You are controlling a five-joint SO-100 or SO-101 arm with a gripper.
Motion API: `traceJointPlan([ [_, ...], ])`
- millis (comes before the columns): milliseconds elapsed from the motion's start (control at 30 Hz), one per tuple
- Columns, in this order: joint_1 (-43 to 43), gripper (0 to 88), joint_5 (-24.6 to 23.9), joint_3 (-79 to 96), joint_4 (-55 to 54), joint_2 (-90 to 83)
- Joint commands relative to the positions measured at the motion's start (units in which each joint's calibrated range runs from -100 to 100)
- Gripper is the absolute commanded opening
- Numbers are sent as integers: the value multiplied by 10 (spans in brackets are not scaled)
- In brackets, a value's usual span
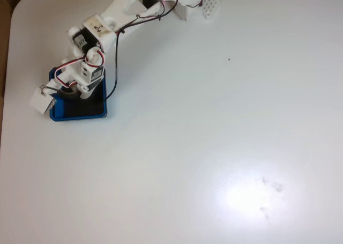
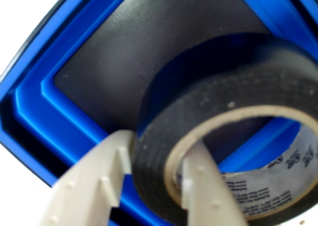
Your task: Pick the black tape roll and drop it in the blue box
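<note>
the gripper (image 2: 156, 179) clenches the black tape roll (image 2: 213, 112) through its rim, poised above the blue box (image 2: 35, 107) at ten o'clock, ready to drop.

1. The black tape roll (image 2: 164, 131) has a black band and a pale cream inner rim with dark print.
2. The blue box (image 2: 39, 112) is bright blue with a dark floor.
3. The pincer (image 2: 156, 179) is off-white.
4. The counter (image 1: 214, 120) is white.

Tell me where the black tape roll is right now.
In the wrist view the black tape roll is pinched through its wall by the gripper, directly above the blue box, which lies near the table's left edge in the fixed view.
</note>
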Motion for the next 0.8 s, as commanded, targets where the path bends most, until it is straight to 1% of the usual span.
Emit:
traceJointPlan([
  [0,5,65,-2,-38,4,-12],
  [200,5,115,-2,-37,4,-12],
  [600,8,116,-2,-35,4,-17],
  [767,7,116,-3,42,4,-61],
])
